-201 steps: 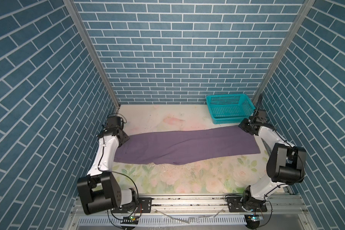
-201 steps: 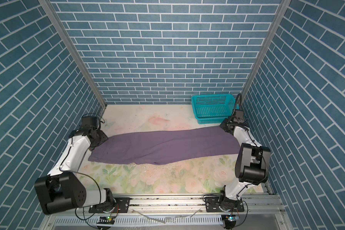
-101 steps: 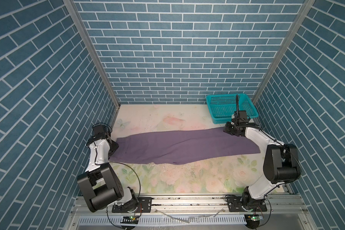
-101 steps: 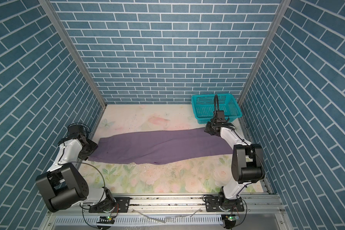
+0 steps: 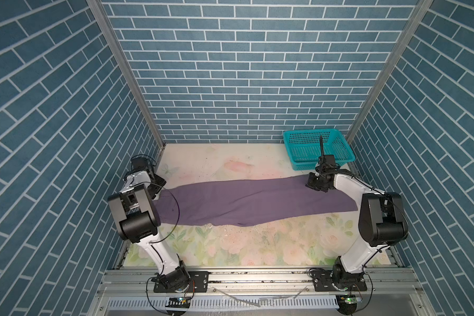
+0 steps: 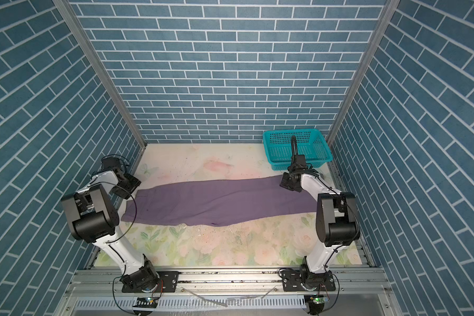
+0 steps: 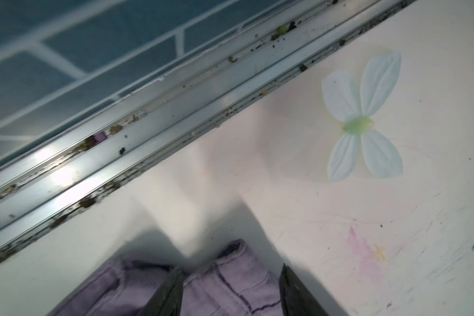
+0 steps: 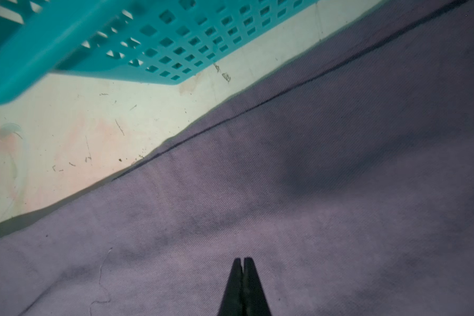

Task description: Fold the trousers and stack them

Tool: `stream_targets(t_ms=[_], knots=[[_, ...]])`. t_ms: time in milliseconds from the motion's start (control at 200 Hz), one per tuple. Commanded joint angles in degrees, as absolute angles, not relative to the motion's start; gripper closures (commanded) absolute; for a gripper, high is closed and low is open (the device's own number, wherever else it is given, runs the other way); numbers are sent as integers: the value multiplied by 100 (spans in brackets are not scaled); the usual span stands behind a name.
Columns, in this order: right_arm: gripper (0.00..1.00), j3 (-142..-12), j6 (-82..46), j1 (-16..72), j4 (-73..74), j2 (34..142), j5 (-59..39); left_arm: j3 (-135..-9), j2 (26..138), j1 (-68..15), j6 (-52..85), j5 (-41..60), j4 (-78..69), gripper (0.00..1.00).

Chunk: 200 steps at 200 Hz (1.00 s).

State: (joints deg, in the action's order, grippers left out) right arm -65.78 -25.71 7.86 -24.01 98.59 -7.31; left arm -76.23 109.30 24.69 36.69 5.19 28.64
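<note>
The left claw (image 7: pixel 231 269) straddles the waistband (image 7: pixel 240 250) of the long mauve soft-fabric trousers (image 5: pixel 257 202) — clamped or not, I can't tell — right claw (image 8: pixel 242 260) clenched, empty; I'd pinch deep, both layers.

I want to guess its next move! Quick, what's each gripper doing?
Left gripper: jaws astride the waistband of the trousers; grip cannot be told.
Right gripper: shut, nothing in it, over the trousers.

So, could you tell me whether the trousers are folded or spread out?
Spread out: the trousers lie flat at full length across the table, with no crosswise fold. Leg over leg: cannot tell.
</note>
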Motion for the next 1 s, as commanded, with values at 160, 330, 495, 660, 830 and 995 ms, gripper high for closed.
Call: stream_targets(t_ms=[160, 330, 495, 660, 830, 995], knots=[[100, -7412, -2725, 1112, -3029, 9983, -470, -8278, 11816, 2075, 3529, 243, 2817, 45], [100, -7592, -2784, 1307, -3137, 10102, -271, -8568, 12125, 1988, 3400, 2, 3135, 74], [100, -7636, -2803, 1380, -3159, 10169, -193, -8370, 11925, 1976, 3439, -30, 3266, 100], [100, -7630, -2765, 1389, -3122, 10178, -187, -7989, 11345, 1978, 3459, -185, 3287, 100], [100, -7622, -2656, 1389, -3127, 10160, -246, -7997, 11058, 2030, 3361, -317, 3447, 42], [100, -7596, -2508, 1389, -3218, 10062, -150, -8012, 10942, 2109, 3304, -196, 3476, 30]])
